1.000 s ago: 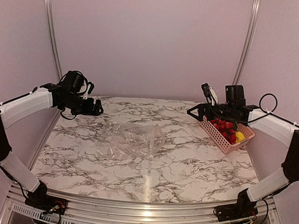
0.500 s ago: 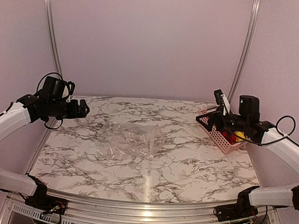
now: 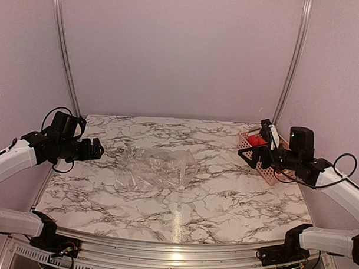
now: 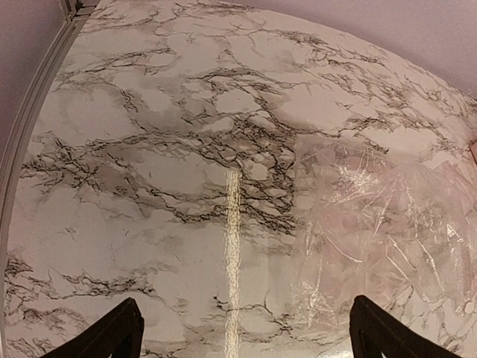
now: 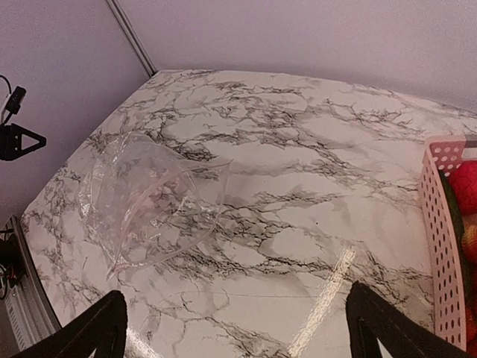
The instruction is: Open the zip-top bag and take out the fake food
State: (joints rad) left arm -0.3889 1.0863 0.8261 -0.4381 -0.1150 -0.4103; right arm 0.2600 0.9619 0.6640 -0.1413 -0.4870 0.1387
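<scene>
my left end effector + right end effector: pulled back, wide open, empty
clear crinkly zip-top bag: looks emptied, probably done

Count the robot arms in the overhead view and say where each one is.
2. The left arm comes in from the left side, left of the clear bag. The right arm comes in from the right, by the pink basket. None looks hidden.

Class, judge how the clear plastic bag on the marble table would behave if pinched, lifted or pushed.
The zip-top bag would probably flop and drape, since its film lies creased. It is likely very light, as it looks empty. Its glossy film on the smooth table may slip if pushed.
</scene>
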